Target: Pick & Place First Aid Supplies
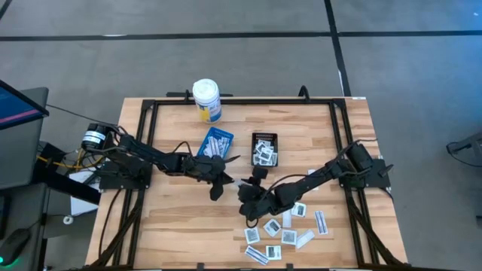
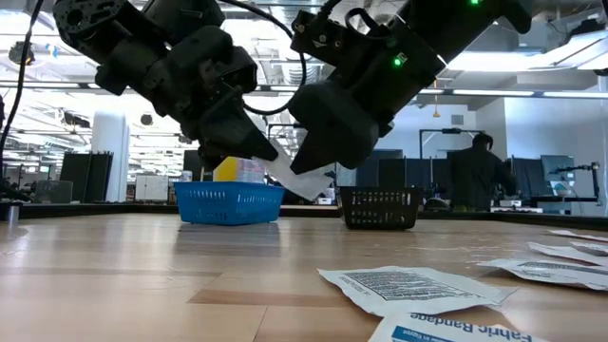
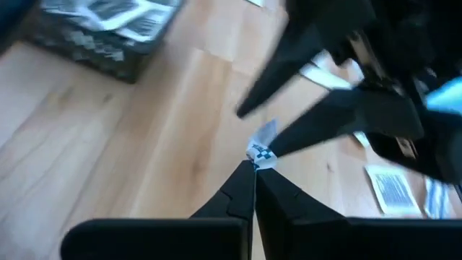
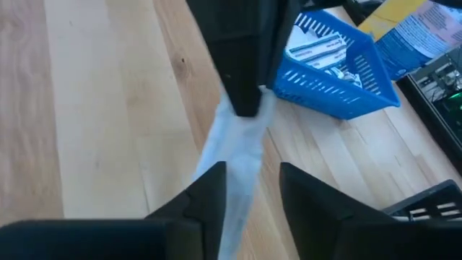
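A narrow white packet strip [image 4: 234,155] of the first aid supplies hangs in the air mid-table between my two grippers. My left gripper [image 3: 254,167], reaching in from the table's left [image 1: 230,162], is shut on one end of it. My right gripper [image 4: 253,173], reaching in from the right [image 1: 252,181], is open, with the strip's other end running down between its fingers. In the low view the strip [image 2: 299,180] shows white between the two dark hands, well above the wood. Several more packets [image 1: 290,226] lie flat on the table at the near right. My left gripper pinches the strip's end [image 3: 261,153] between its two fingertips. The fingers slant down from the table's left. The strip is lifted clear of the table and slopes away from them into the right gripper's gap. My right gripper: one finger [image 4: 213,191] lies right beside the strip; whether it touches I cannot tell.
A blue tray [image 1: 216,141] holding strips and a black tray [image 1: 265,148] holding squarish packets stand just beyond the grippers. A white bottle with a yellow label [image 1: 206,99] stands at the far edge. A person [image 2: 480,171] stands in the room behind.
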Tool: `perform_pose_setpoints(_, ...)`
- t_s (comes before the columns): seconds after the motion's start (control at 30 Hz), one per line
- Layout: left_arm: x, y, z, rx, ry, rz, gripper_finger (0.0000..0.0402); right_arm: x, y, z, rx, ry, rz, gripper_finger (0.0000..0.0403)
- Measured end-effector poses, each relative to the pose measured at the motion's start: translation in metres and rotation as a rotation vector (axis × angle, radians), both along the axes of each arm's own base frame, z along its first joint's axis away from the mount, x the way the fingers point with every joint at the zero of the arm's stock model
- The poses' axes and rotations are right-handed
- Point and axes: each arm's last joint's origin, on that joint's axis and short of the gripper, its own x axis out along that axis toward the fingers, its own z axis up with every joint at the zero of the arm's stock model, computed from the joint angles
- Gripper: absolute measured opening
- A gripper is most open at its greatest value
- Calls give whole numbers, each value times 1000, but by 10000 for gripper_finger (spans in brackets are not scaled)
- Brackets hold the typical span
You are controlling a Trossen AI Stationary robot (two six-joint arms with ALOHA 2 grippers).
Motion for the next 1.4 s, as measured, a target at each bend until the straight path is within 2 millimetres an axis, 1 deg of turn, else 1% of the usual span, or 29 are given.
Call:
perform_pose_setpoints(0.13, -1, -4, 0, 89, -15, -121, 10, 0, 4, 0, 26, 0, 25, 152)
perform_pose_setpoints(0.27, -2, -10, 0, 199, -31, -134, 7, 7, 7, 3, 139, -16, 133, 166)
perform_pose_setpoints(0.37, -3, -15, 0, 251, -41, -163, 6, 10, 4, 3, 169, -21, 145, 169)
perform_pose_setpoints(0.53, -5, -26, 0, 365, -70, -250, 10, 11, -3, 2, 179, -20, 109, 164)
perform_pose_setpoints(0.67, -6, -32, 1, 430, -90, -293, 6, 11, -2, 3, 182, -24, 112, 153)
perform_pose_setpoints(0.73, -6, -32, 1, 449, -92, -279, 7, 11, -1, 3, 187, -30, 116, 148)
perform_pose_setpoints(0.87, -6, -29, 1, 490, -74, -183, 10, 12, 0, 3, 228, -26, 147, 137)
perform_pose_setpoints(1.0, -6, -29, 1, 486, -75, -187, 7, 13, 0, 4, 222, -35, 149, 128)
perform_pose_setpoints(1.17, -6, -29, 1, 485, -75, -188, 8, 13, -1, 4, 206, -38, 137, 103)
perform_pose_setpoints(1.23, -6, -29, 1, 485, -75, -189, 10, 13, -1, 4, 205, -37, 136, 83)
perform_pose_setpoints(1.4, -6, -29, 1, 484, -75, -190, 7, 13, -3, 4, 203, -38, 130, 15)
